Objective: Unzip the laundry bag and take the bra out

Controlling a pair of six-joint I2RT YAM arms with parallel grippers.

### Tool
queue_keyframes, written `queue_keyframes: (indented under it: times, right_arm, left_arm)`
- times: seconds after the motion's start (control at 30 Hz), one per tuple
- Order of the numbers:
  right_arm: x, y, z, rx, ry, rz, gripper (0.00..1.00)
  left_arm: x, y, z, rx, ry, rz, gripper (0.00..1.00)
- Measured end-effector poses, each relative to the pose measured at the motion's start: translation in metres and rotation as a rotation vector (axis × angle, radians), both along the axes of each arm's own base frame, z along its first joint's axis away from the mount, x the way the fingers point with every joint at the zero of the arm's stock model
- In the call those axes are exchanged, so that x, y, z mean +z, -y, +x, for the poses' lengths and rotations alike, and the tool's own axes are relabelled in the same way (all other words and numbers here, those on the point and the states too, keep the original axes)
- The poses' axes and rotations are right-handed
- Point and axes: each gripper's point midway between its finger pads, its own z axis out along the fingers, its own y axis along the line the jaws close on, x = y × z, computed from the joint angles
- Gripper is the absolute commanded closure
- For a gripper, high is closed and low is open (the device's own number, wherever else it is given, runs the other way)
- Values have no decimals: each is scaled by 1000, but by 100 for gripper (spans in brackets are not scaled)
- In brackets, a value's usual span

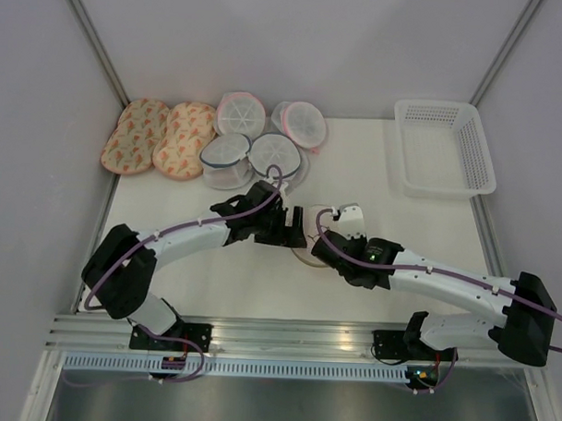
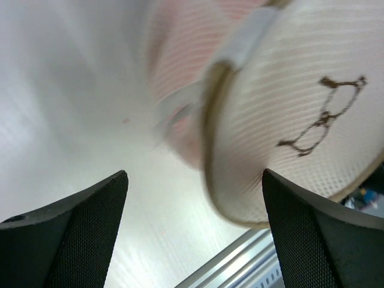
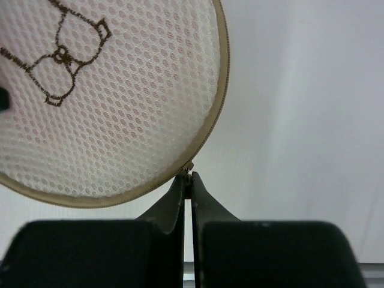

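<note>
**Location.** The round, domed, pale peach-beige mesh laundry bag [image 1: 307, 237] is held up over the white table [image 1: 260, 288], between the two claws. Its face carries a small dark line drawing. A tan zipper band [image 3: 219, 114] runs round its rim.

**Claw state.** The right claw [image 3: 189, 180] is closed, its tips pinching the small metal zipper pull [image 3: 189, 170] at the bag's rim. The left claw [image 2: 193, 174] is open, jaws spread wide, just beside the bag on the opposite side. No contact of the left claw with the bag is visible.

**Contents.** The soft light pink bra [image 2: 180, 66] appears only as a blurred pink tint behind the bag's rim in the left wrist view. How far the zipper is open cannot be told.

**Handling.**
- The bag is judged light, soft and easily dragged, so it will likely slide or lift with the zipper pull unless held.
- Take hold at the rim opposite the zipper pull, not on the mesh face, which may dimple or snag.
- The pull is small and may slip from the tips, so draw it along the curve of the band.

**Clearance.**
- Open room for moving lies on the near side of the bag.
- Beyond the bag, and near it, stand white round mesh pouches [image 1: 251, 149].
- Further off on the left-arm side lie oval orange-patterned pouches [image 1: 159, 137].
- A white plastic basket [image 1: 445, 147] sits beyond the bag on the right-arm side, well apart.
</note>
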Motion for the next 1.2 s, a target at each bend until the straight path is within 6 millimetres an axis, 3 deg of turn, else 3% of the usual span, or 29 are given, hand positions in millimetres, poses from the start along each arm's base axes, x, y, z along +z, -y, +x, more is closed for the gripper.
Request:
queue_keyframes:
  times: [0.13, 0.3, 0.37, 0.43, 0.6, 0.7, 0.83, 0.93, 1.03, 1.07, 1.1, 1.13, 1.2]
  right_arm:
    - [-11, -8, -9, 42, -52, 41, 100]
    - [-34, -38, -27, 142, -168, 167, 100]
    - [-40, -60, -38, 204, -222, 267, 99]
    - [-41, -85, -48, 272, -267, 384, 100]
    - [-23, -129, -58, 400, -304, 574, 99]
    - [-19, -141, -60, 435, -317, 607, 100]
    - [-19, -146, -61, 457, -325, 621, 100]
    - [-18, -147, -62, 461, -326, 624, 100]
    - [-18, -147, -62, 466, -329, 623, 100]
    - [-19, -147, -62, 467, -330, 620, 99]
    - [-19, -146, -63, 467, -330, 617, 100]
    - [-19, -145, -63, 468, -332, 611, 99]
    - [-18, -144, -62, 466, -330, 597, 99]
  left_arm:
    - [8, -44, -1, 218, 50, 62, 4]
    - [51, -74, -14, 384, 120, -64, 0]
    - [61, -75, -18, 411, 117, -126, 0]
    - [58, -70, -24, 415, 78, -170, 0]
    - [12, -56, -48, 394, -104, -236, 1]
    - [-8, -45, -56, 377, -206, -246, 1]
    - [-5, -24, -56, 346, -256, -327, 2]
    - [11, -10, -53, 324, -234, -407, 14]
    - [23, -3, -51, 312, -220, -455, 53]
    - [24, -2, -51, 311, -219, -464, 80]
    - [26, -1, -50, 312, -219, -471, 89]
    - [26, 0, -50, 307, -213, -471, 96]
    - [24, -1, -49, 308, -214, -466, 98]
